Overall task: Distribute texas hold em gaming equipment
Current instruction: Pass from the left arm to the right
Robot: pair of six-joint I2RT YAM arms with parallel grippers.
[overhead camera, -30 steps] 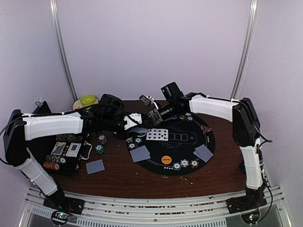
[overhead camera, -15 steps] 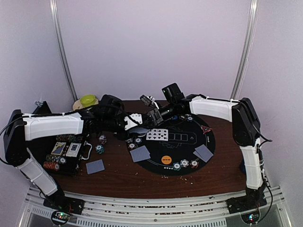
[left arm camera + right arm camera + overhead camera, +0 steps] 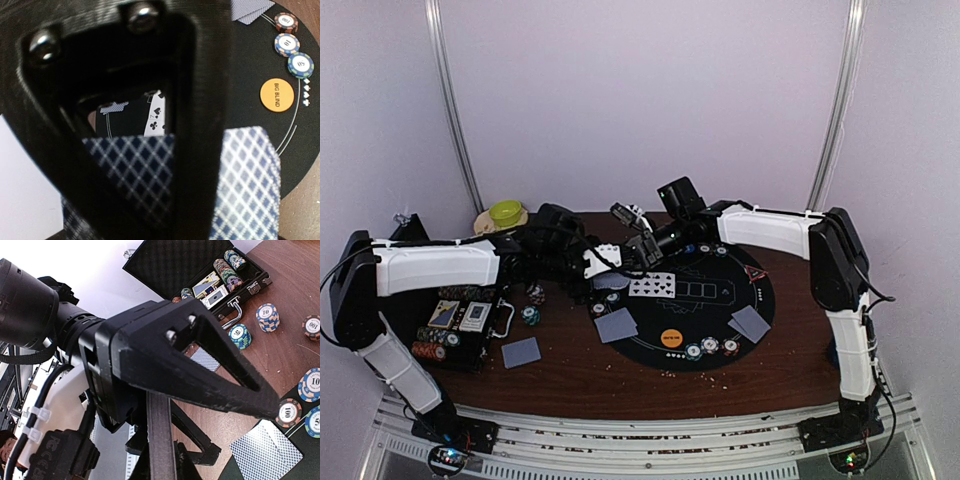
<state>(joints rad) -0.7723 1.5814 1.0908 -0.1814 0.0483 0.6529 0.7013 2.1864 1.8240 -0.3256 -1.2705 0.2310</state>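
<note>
Steadiness counts: blue-backed card (image 3: 250, 185) sits close against the left fingers (image 3: 200, 100), whose state I cannot tell, near the mat's (image 3: 705, 310) ten o'clock; right fingers (image 3: 200, 360) are clenched, so lay it flat

We've got blue-and-white diamond lattice on the backs of the rectangular playing cards (image 3: 250, 185), black lettering on the orange round plastic disc (image 3: 276, 94), and thin white lines on the black round felt mat (image 3: 720, 310). It all sits on a reddish-brown wooden table (image 3: 580, 370).
</note>
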